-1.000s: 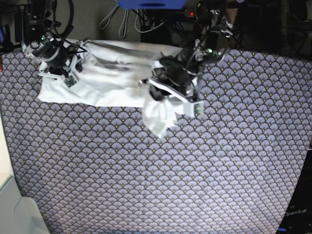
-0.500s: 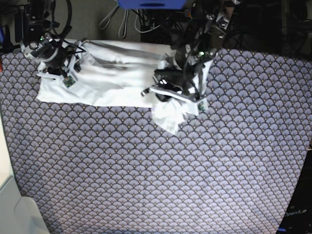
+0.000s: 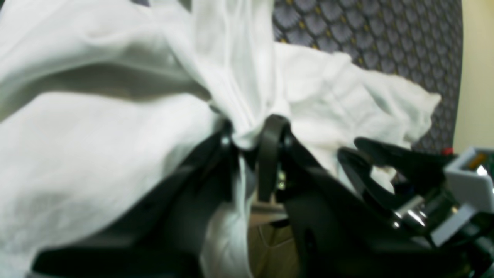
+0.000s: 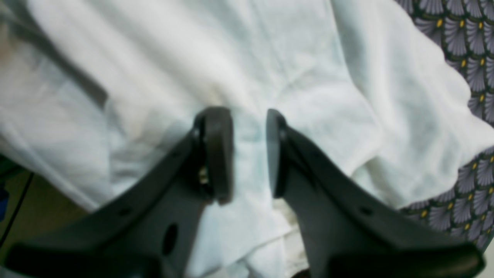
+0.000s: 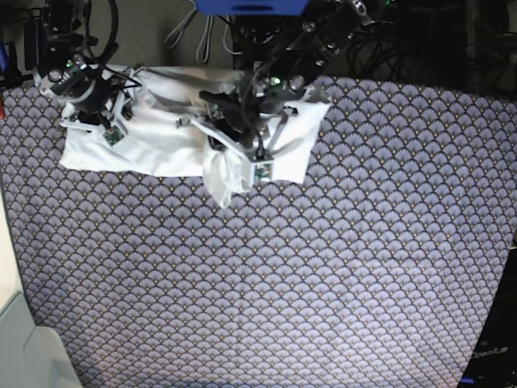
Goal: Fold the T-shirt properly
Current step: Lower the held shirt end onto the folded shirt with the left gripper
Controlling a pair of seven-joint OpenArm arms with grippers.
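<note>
- Nearest you, the scallop-patterned tablecloth [image 5: 266, 291] lies bare; the white T-shirt [image 5: 174, 137] sits only at the far edge of the table, spread across from the left toward the middle.
- Your left gripper [image 3: 252, 133] pinches a bunched fold of the T-shirt between narrow jaws, and a tail of cloth hangs down from it over the shirt's near hem.
- You are early in the fold: the shirt's right part is lifted over its middle, not yet laid flat, and the cloth is wrinkled. Laying this flap, the other side and the final fold look left to do.
- Farthest back and left, your right gripper [image 4: 249, 150] stands partly parted over the shirt's left end, cloth beneath the gap; you cannot tell whether it grips.
</note>
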